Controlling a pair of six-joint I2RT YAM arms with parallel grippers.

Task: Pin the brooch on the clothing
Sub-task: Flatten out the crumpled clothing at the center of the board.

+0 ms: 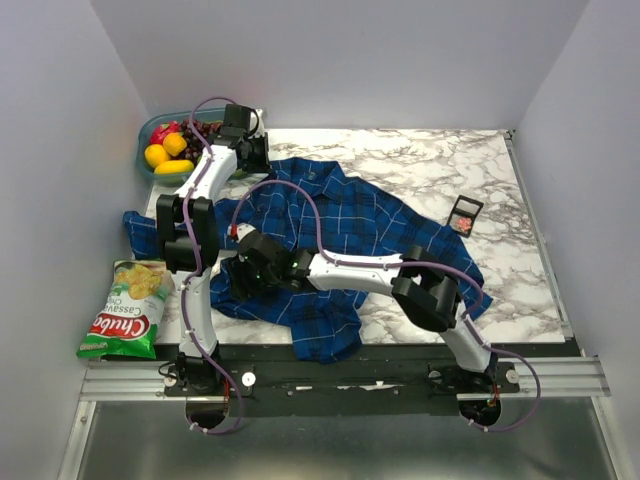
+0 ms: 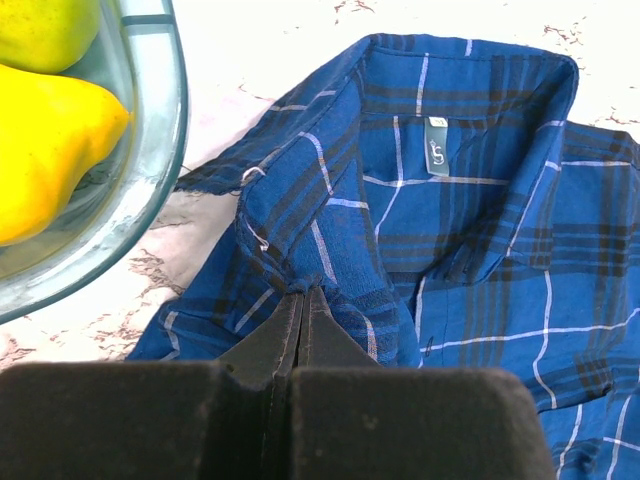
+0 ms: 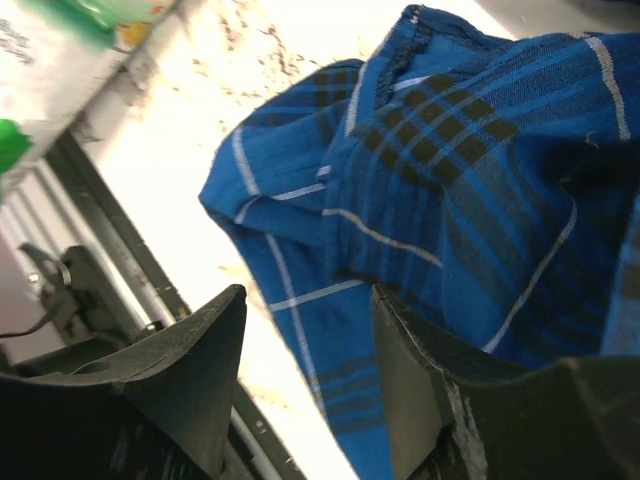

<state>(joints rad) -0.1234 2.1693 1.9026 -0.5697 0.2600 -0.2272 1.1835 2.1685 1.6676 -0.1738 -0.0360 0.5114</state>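
Marble table (image 1: 420, 160) draped at centre with plaid shirt (image 1: 350, 215) — fruit bowl (image 1: 143, 150) set far-left, chip bag (image 1: 125, 310) laid near-left, small black case (image 1: 464, 213) placed right.

Blue plaid shirt (image 1: 340, 225) rumpled, lying open, collar far-left; tiny salmon-red brooch (image 1: 461, 224) apart, off its right side, unpinned

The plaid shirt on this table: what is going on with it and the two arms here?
The left hand is shut on a pucker of the shirt beside its collar, at the far left. The right hand hangs open at the shirt's near edge, gripping nothing. The brooch lies at a small black case on the marble table, right of the shirt, untouched: pinning has not begun.
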